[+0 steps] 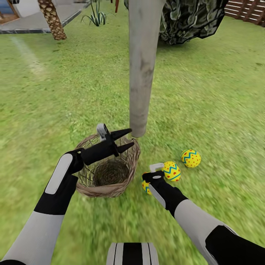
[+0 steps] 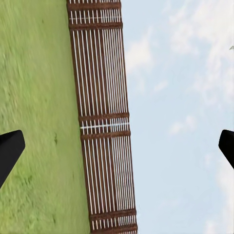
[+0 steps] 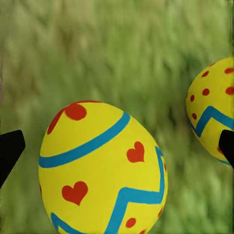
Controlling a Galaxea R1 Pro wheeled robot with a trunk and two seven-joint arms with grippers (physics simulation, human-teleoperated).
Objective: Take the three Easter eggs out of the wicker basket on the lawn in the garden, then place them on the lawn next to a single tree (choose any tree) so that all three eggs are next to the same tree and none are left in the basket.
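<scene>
While basket (image 1: 108,173) sits empty, eggs (image 1: 191,158) out

1. The eggs (image 1: 190,158) are yellow with blue zigzag lines and little red hearts and dots.
2. The basket (image 1: 125,176) is brown and woven.
3. The grass (image 1: 73,92) is patchy green.
4. The tree trunk (image 1: 142,66) is pale grey.
5. The leaves (image 1: 191,18) are dark with green-white patches.
6. The fence (image 2: 105,122) is brown.
7. The sky (image 2: 185,122) is light blue with white clouds.

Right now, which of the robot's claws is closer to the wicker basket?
The left. The left claw hangs open just over the wicker basket's far rim, near the tree trunk. The right claw is off to the basket's side, low over the lawn among the Easter eggs.
</scene>
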